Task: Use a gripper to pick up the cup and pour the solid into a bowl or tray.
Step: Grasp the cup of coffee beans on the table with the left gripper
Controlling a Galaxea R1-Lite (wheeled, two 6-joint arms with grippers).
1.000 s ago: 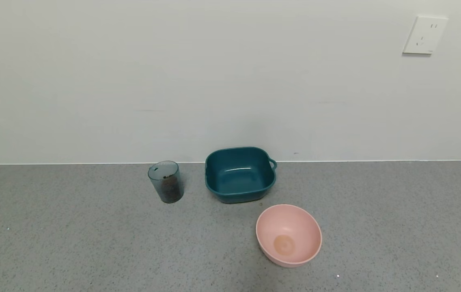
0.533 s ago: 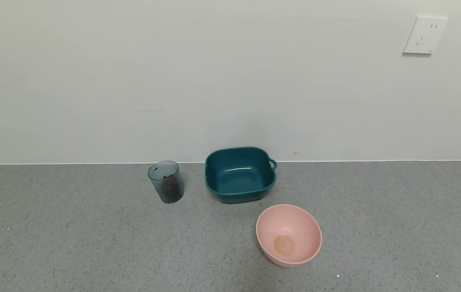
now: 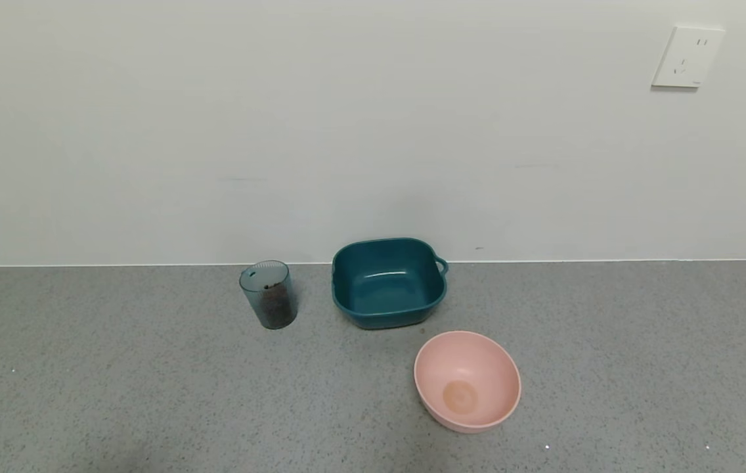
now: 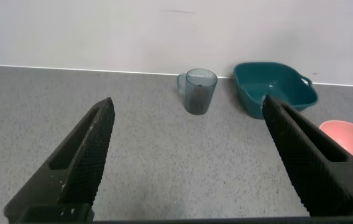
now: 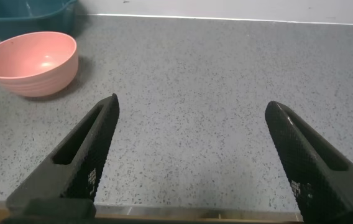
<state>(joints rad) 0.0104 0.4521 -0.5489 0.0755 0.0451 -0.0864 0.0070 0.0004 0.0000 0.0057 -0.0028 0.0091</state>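
The blue-grey ribbed cup (image 3: 268, 293) stands upright near the wall, with dark brown pellets (image 3: 274, 309) inside. It also shows in the left wrist view (image 4: 199, 91). The dark teal basin (image 3: 387, 282) sits just to its right, empty, its loop handle at the far right corner. It also shows in the left wrist view (image 4: 276, 88). My left gripper (image 4: 189, 109) is open and empty, well short of the cup and facing it. My right gripper (image 5: 192, 106) is open and empty over bare countertop. Neither gripper shows in the head view.
A round pink bowl (image 3: 467, 381) sits in front of and right of the basin, also in the right wrist view (image 5: 30, 63). The grey speckled countertop (image 3: 609, 368) ends at a white wall with a socket (image 3: 687, 57).
A faint shadow has appeared on the countertop at the head view's lower left edge. The cup, basin and pink bowl have not moved.
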